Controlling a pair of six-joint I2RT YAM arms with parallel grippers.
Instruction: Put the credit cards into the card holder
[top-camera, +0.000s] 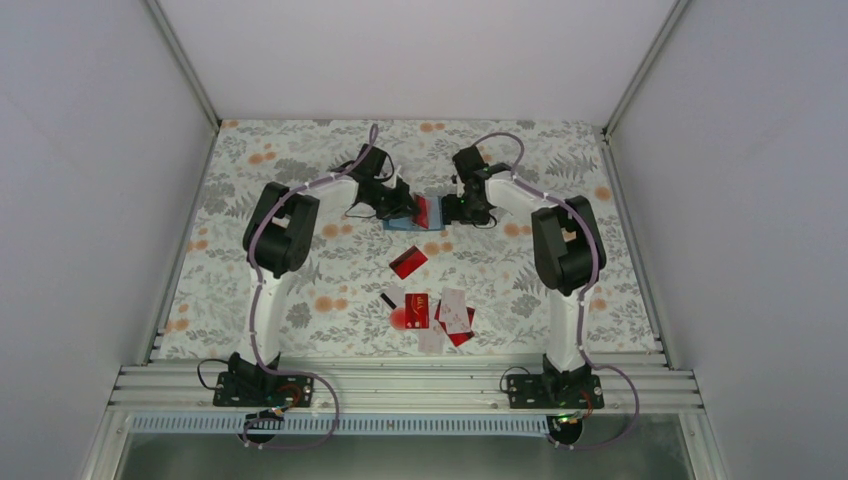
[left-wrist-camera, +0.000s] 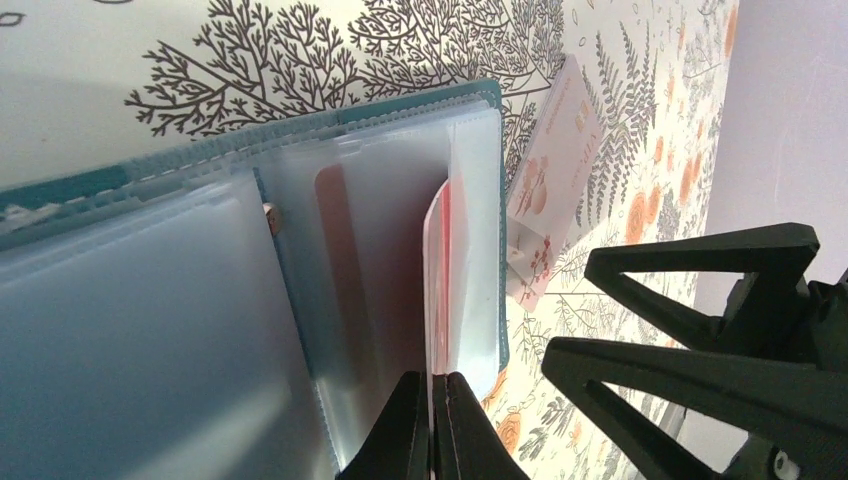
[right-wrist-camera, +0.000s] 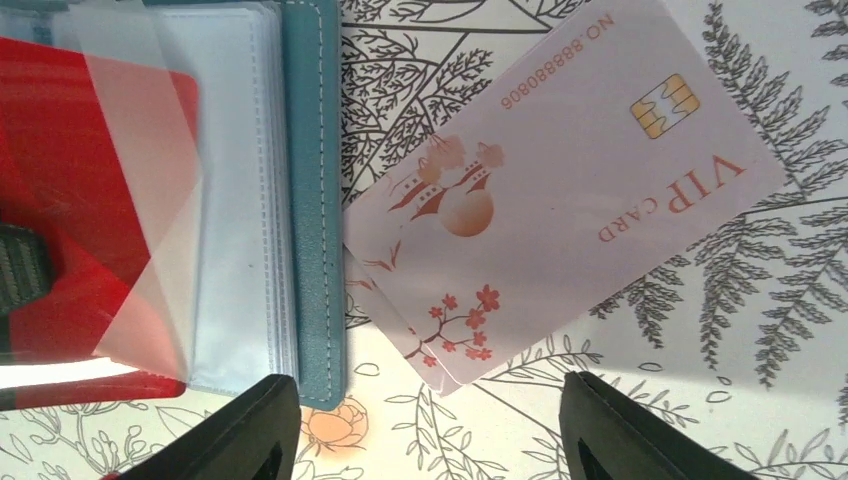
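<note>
My left gripper (left-wrist-camera: 432, 388) is closed on a red card (right-wrist-camera: 60, 150) at the open card holder (right-wrist-camera: 315, 200) on the desk (right-wrist-camera: 780, 330). My right gripper (right-wrist-camera: 428, 400) hangs open above a white card (right-wrist-camera: 560, 180) just beside it.

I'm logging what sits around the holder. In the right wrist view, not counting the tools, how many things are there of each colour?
red flat plastic card: 1
pale flat plastic VIP card: 2
teal rectangular card holder: 1
Total: 4
</note>
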